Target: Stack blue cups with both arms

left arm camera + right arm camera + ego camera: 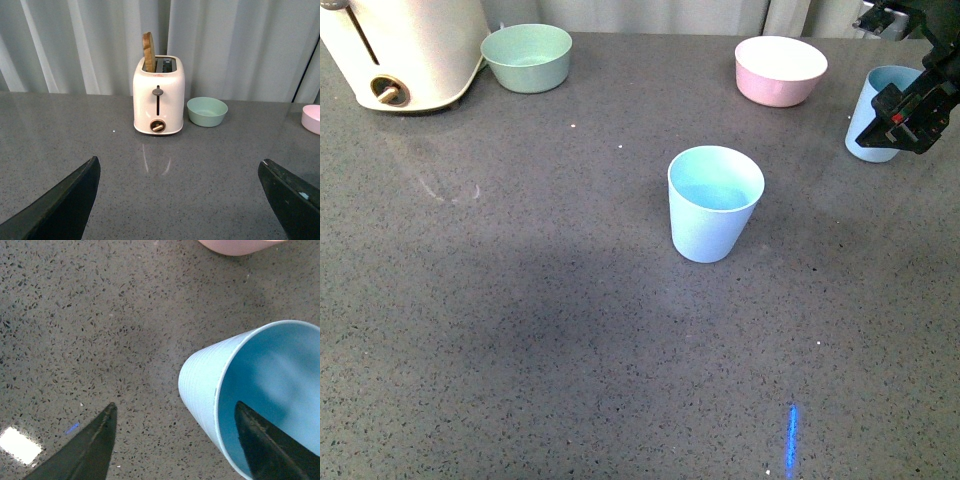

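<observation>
Right gripper [175, 404] spread wide astride the wall of the far-right blue cup [873, 105], one finger inside; left gripper [180, 161] wide, empty; second blue cup [713, 210] upright at centre, unobstructed; pink bowl [780, 70], green bowl [527, 57] and toaster [405, 50] behind, on speckled grey countertop [520, 330] before pale curtains [75, 45].

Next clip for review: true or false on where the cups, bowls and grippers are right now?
1. The two blue cups are stacked. False: the middle cup stands alone, and the far cup is off to the right.
2. The right gripper has one finger inside the far cup. True.
3. The left gripper holds a cup. False: it is open and empty.
4. The green bowl stands beside the toaster. True.
5. The pink bowl is upside down. False: it is upright.
</observation>
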Robot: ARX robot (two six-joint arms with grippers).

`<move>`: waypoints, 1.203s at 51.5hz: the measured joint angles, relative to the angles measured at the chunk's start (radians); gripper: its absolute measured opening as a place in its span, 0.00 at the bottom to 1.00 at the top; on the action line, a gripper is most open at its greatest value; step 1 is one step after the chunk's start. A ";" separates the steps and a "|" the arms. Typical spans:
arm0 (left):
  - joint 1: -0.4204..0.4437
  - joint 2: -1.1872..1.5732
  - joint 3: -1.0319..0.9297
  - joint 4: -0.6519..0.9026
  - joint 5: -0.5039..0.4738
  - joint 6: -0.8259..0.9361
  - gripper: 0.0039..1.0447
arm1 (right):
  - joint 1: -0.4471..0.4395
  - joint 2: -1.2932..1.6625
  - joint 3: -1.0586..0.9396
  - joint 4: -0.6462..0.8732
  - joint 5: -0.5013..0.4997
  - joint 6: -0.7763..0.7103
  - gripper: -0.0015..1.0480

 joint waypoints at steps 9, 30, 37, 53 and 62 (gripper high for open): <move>0.000 0.000 0.000 0.000 0.000 0.000 0.92 | 0.000 0.004 0.013 -0.024 0.009 0.001 0.33; 0.000 0.000 0.000 0.000 0.000 0.000 0.92 | -0.012 -0.007 0.029 -0.050 -0.010 0.007 0.02; 0.000 0.000 0.000 0.000 0.000 0.000 0.92 | -0.021 -0.056 0.004 -0.075 -0.024 -0.007 0.02; 0.000 0.000 0.000 0.000 0.000 0.000 0.92 | 0.008 -0.304 -0.082 -0.145 -0.120 -0.045 0.02; 0.000 0.000 0.000 0.000 0.000 0.000 0.92 | 0.109 -0.431 -0.153 -0.175 -0.179 -0.034 0.02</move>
